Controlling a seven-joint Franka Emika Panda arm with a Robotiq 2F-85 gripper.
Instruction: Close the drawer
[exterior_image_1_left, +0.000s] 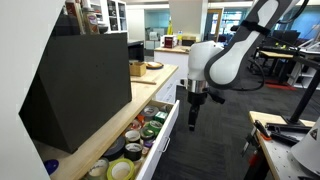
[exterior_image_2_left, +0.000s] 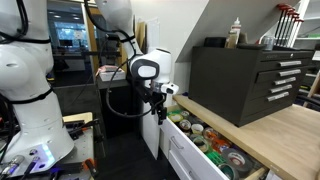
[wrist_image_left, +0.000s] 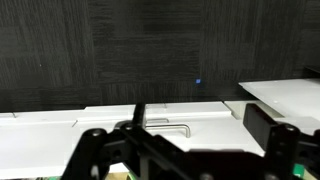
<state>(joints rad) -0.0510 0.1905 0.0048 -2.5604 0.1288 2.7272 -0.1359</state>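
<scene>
A white drawer stands pulled open under the wooden counter, filled with several tape rolls and small items, in both exterior views (exterior_image_1_left: 163, 135) (exterior_image_2_left: 185, 150). My gripper (exterior_image_1_left: 192, 118) (exterior_image_2_left: 157, 108) hangs just outside the drawer's white front panel, close to it, fingers pointing down. In the wrist view the white drawer front (wrist_image_left: 110, 140) and its metal handle (wrist_image_left: 170, 127) lie below my gripper (wrist_image_left: 200, 125). Its two fingers are spread apart with nothing between them. I cannot tell whether a finger touches the panel.
A black tool chest (exterior_image_1_left: 80, 85) (exterior_image_2_left: 250, 75) sits on the wooden counter (exterior_image_2_left: 285, 130) above the drawer. A cardboard box (exterior_image_1_left: 137, 68) stands further along the counter. A white robot body (exterior_image_2_left: 25, 80) and a workbench (exterior_image_1_left: 285, 140) flank the dark carpet floor.
</scene>
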